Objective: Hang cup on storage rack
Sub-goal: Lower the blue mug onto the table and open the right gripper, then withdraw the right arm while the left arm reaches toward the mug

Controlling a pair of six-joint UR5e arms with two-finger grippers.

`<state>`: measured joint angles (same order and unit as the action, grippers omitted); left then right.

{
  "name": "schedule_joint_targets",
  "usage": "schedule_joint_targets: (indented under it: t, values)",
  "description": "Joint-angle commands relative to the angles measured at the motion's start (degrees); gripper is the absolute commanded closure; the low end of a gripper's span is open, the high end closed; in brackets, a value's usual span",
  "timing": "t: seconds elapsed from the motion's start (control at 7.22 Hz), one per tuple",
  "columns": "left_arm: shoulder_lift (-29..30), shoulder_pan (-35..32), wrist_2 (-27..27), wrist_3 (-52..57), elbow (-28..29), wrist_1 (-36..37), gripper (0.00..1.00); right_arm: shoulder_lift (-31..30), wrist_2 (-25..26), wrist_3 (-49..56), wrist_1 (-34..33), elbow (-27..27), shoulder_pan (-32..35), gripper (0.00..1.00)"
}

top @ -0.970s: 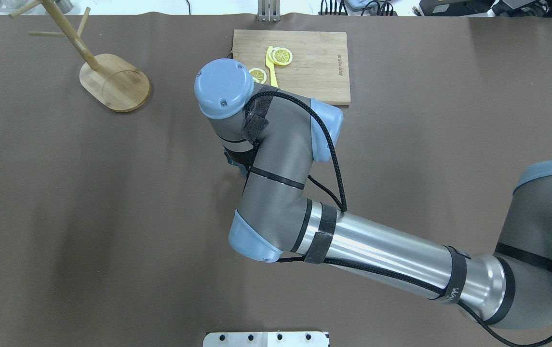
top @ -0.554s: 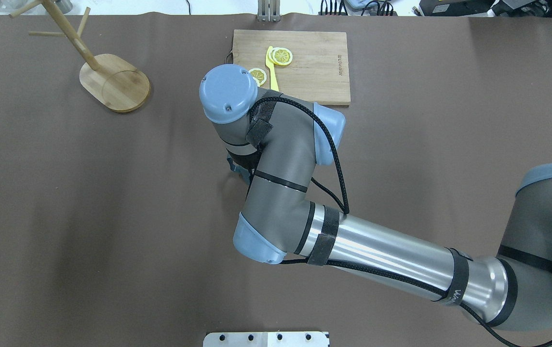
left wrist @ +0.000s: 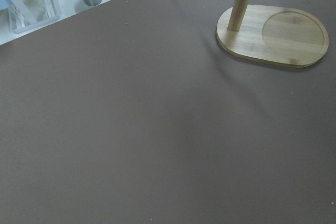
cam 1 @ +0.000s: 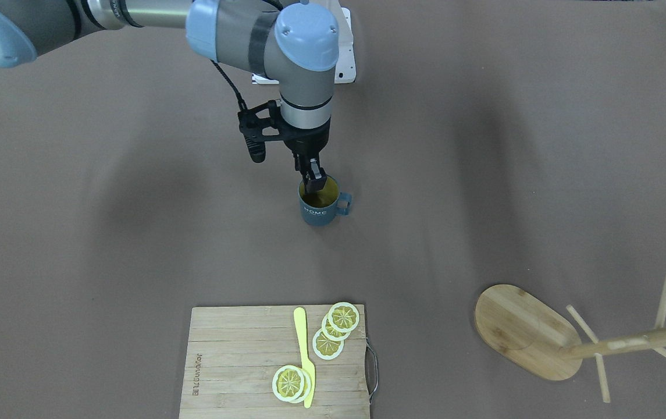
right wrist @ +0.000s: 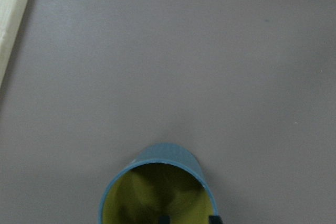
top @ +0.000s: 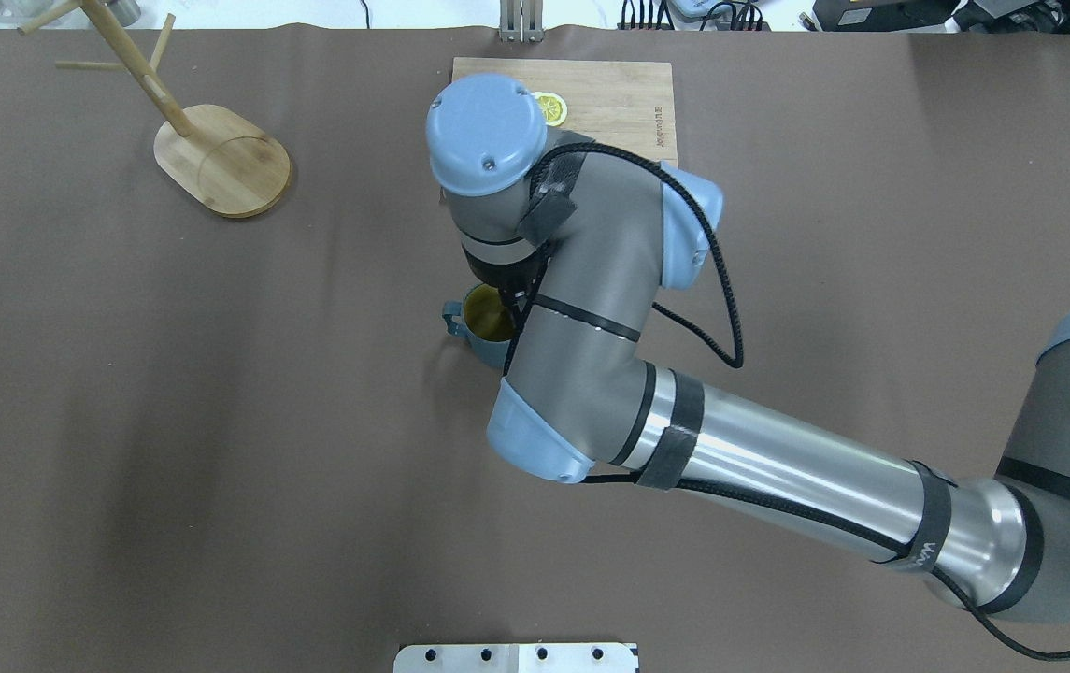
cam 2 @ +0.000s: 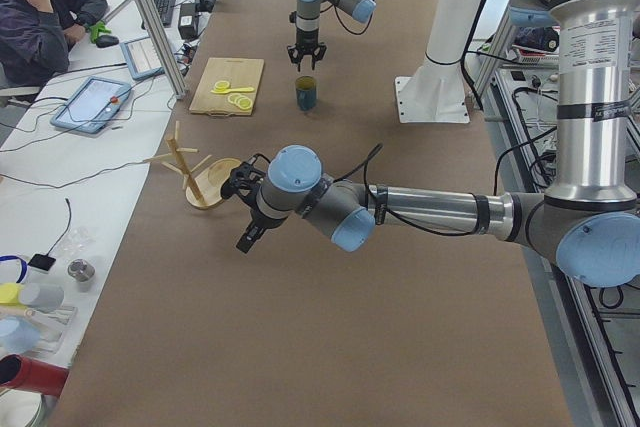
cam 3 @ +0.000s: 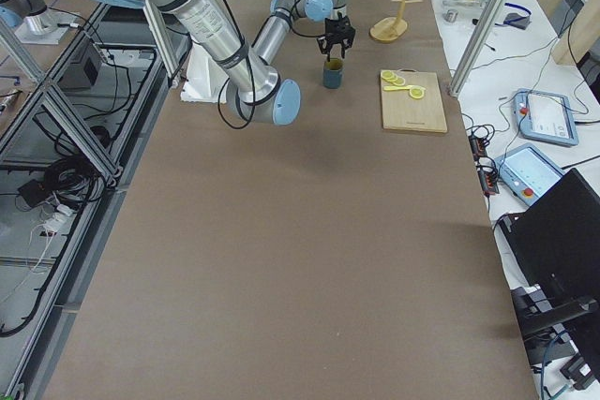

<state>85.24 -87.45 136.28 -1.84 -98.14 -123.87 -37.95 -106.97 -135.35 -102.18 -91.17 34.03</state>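
The cup, upright at the front view's centre and well apart from the rack at lower right, is judged rigid, slick and breakable, so pinch its wall clear of the handle, where the right gripper stands part-open, just above the rim.

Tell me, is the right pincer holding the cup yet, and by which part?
Nothing is held yet. The right pincer is just above the rim of the cup, jaws apart; the cup stands on the table.
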Motion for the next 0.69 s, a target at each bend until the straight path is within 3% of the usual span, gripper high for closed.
schedule_joint_targets:
  t: [0.0,0.28,0.55]
  values:
    - [0.11,0.96,1.78,-0.79,0.05,-4.07,0.0,-13.05,-0.35,15.73,-0.21,-13.8,6.98,0.0]
    - [4.12,10.31,3.28,-11.72,-0.3,-10.03,0.01,-23.01,1.05,34.18,0.05,-15.8,12.62,0.0]
    - [5.9,18.95,1.54,-17.66,-0.04,-21.97,0.01,-28.21,-0.34,51.59,0.58,-15.71,17.8,0.0]
